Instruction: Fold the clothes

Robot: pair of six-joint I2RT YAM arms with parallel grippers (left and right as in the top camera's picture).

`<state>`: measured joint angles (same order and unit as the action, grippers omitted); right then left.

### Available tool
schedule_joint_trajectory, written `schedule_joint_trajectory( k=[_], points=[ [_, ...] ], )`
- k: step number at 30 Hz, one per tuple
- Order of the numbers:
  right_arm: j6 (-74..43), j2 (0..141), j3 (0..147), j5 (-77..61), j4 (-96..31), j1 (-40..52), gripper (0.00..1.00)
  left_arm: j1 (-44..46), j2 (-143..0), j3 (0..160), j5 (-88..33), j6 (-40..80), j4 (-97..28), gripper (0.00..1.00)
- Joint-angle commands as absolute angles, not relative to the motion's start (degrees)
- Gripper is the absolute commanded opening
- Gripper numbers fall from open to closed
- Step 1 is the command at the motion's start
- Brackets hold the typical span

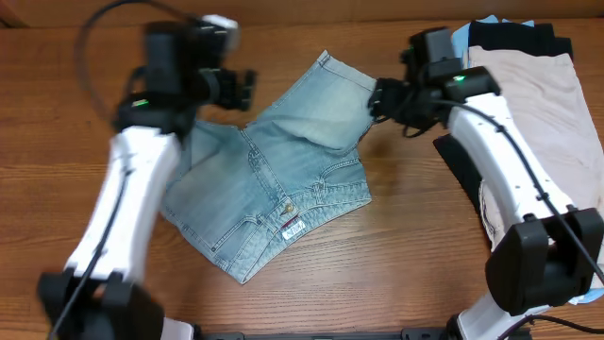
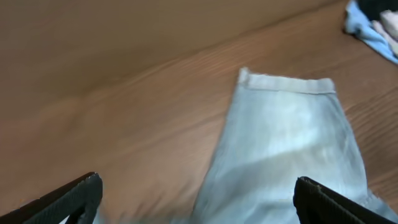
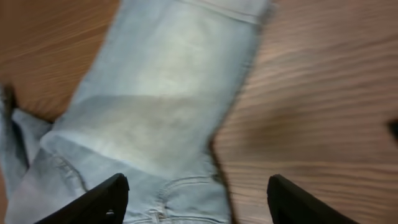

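Overhead: your left gripper [image 1: 243, 90] spread wide, gripping nothing; denim shorts [image 1: 274, 179] lie just ahead of it. Your right gripper [image 1: 379, 99] likewise parted, empty, at edge of shorts' folded-over leg [image 1: 321, 109]. Beige garment [image 1: 533, 94] lies to its right.

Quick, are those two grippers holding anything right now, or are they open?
Left gripper: open, holding nothing, over the denim shorts.
Right gripper: open, holding nothing, also over the shorts.
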<state>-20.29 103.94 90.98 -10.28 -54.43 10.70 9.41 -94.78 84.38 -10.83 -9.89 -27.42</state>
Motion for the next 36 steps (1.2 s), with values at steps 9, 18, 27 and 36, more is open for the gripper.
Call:
schedule_joint_trajectory(
  k=[9,18,27,36],
  points=[
    [-14.5,103.5,92.2,-11.6,-59.0,4.4,0.79,21.1,-122.9,100.6,-5.7,-14.5,-22.5,1.00],
    [-14.5,103.5,92.2,-11.4,-58.8,4.4,0.81,22.3,-134.1,104.1,1.2,-15.1,-21.6,1.00],
    [-14.5,103.5,92.2,-11.4,-58.9,4.4,0.80,21.7,-137.4,104.1,9.5,-14.4,-21.2,0.99],
    [-14.6,103.5,92.2,-11.4,-59.5,4.4,0.81,17.2,-140.4,104.1,21.2,-1.9,-26.6,1.00]
  ],
)
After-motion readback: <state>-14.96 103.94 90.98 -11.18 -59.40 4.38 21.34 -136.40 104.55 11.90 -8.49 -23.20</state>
